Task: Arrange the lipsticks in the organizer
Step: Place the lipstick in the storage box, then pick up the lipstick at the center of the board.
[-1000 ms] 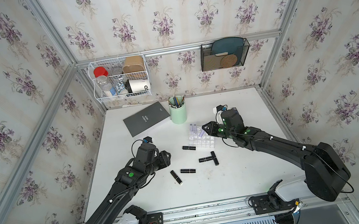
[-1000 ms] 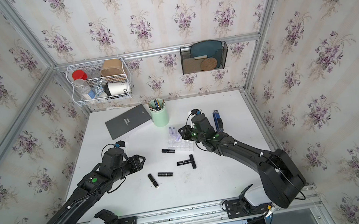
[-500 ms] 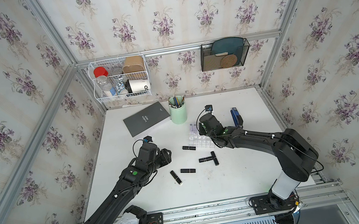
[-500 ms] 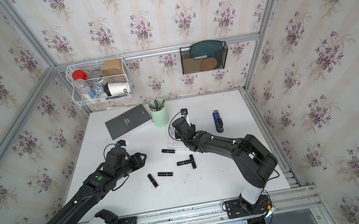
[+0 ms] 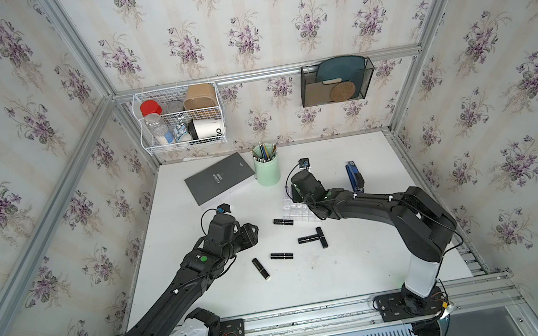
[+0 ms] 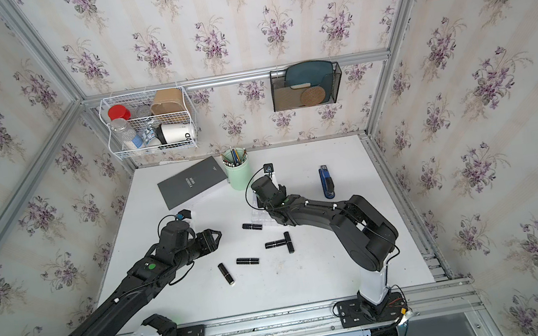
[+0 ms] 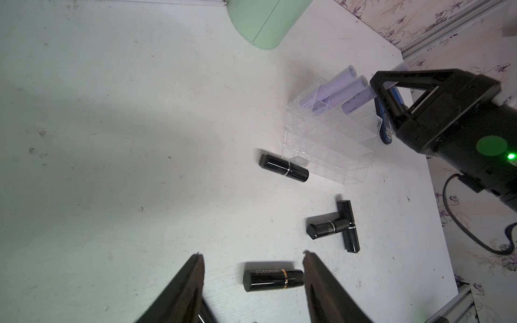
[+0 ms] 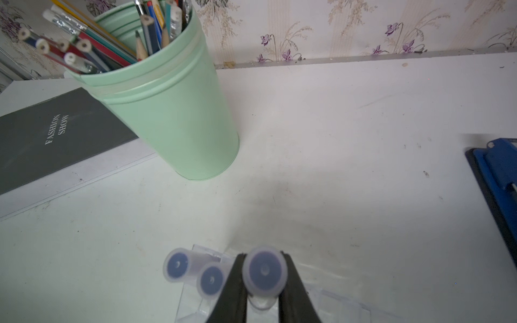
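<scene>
The left gripper (image 7: 251, 257) hangs half open and empty. Five black lipsticks (image 5: 281, 256) lie flat on the table (image 5: 348, 272), their long axes in different directions. In the organizer (image 7: 330, 151) the lilac lipsticks (image 7: 344, 89) stand about upright, and the right gripper (image 8: 264, 256) is clamped on one lilac lipstick (image 8: 264, 272).

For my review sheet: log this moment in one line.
right gripper: shut on lilac lipstick at organizer | left gripper: open, empty | five black lipsticks: loose on table
</scene>
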